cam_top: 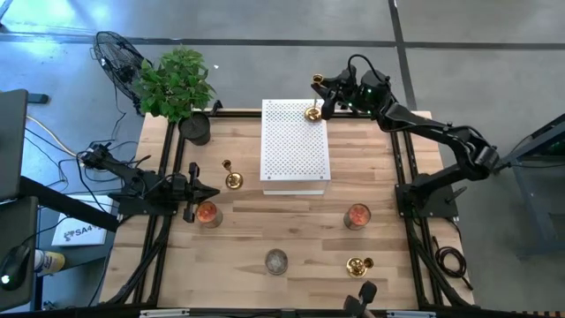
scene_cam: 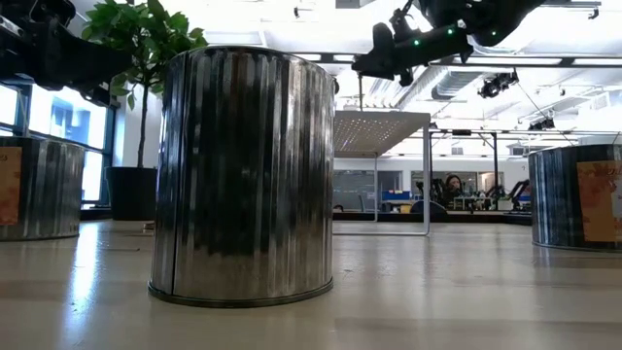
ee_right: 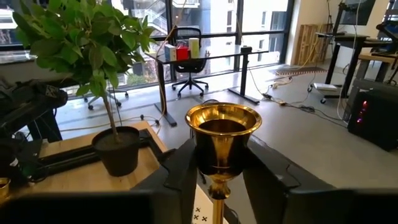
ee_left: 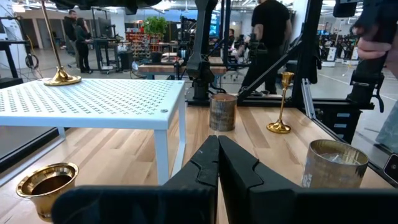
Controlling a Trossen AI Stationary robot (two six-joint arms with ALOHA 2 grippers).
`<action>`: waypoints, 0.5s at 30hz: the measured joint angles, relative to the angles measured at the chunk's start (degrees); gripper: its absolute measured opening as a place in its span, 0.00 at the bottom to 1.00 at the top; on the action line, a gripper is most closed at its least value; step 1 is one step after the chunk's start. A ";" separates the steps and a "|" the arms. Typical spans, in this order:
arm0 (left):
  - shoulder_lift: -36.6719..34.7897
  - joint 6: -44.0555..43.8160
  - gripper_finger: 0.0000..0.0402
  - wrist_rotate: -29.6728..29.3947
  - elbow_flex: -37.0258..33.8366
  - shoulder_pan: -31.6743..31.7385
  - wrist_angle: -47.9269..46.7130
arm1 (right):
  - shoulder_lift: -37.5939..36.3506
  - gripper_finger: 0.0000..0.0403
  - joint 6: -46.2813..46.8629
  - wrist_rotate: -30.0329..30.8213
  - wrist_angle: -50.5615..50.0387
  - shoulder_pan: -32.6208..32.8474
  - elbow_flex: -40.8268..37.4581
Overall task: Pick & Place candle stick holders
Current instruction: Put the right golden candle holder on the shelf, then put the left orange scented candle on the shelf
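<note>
Candlestick (cam_top: 312,112) stands with its base on the far right corner of the white perforated riser (cam_top: 295,150), its stem loose between the right gripper (ee_right: 219,163) fingers. Another candlestick (cam_top: 232,178) stands on the table (cam_top: 300,230) left of the riser, a third (cam_top: 357,263) near the front right. The left gripper (ee_left: 217,163), fingers together, waits at the left edge beside a metal tin (cam_top: 208,214).

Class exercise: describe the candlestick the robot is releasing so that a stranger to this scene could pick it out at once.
Find the white perforated stand in the middle of the table. At its far right corner stands a brass candlestick, with the right gripper opening around its stem. The other two candlesticks stand on the bare wood, untouched.
</note>
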 joint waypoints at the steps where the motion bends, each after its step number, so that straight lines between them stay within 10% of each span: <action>1: 0.00 0.00 0.00 0.00 0.02 0.00 0.00 | 0.00 0.32 0.40 -0.06 -0.08 0.00 -0.01; 7: 0.02 0.00 0.00 0.00 0.02 0.00 0.02 | 0.17 0.56 2.69 -0.09 -0.29 0.04 -0.18; 15: 0.02 0.00 0.00 -0.01 0.01 0.00 0.01 | 0.15 0.60 2.61 -1.11 -0.16 0.04 -0.18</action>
